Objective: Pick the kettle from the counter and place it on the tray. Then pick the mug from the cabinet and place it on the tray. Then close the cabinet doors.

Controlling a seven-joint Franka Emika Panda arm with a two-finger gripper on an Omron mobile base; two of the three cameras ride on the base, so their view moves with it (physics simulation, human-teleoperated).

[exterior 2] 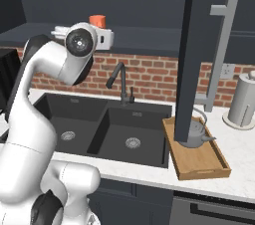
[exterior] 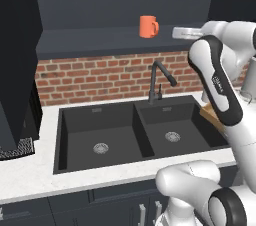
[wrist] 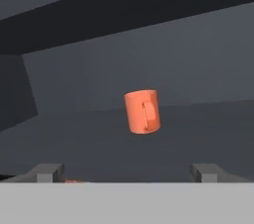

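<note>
While pincer (wrist: pixel 126 172) gapes wide (nothing held), orange mug (wrist: pixel 143 111) ahead, on cabinet shelf (exterior: pixel 100 40)

This is a rendered home kitchen. A white speckled counter (exterior: pixel 30 170) holds a black double sink (exterior: pixel 135 132) with a dark tap (exterior: pixel 159 77) at its far edge. A red brick backsplash (exterior: pixel 95 75) runs behind, under dark wall cabinets (exterior: pixel 90 35). At the right, a paper towel roll (exterior 2: pixel 245 99) stands near a wall socket (exterior 2: pixel 227 71).
</note>
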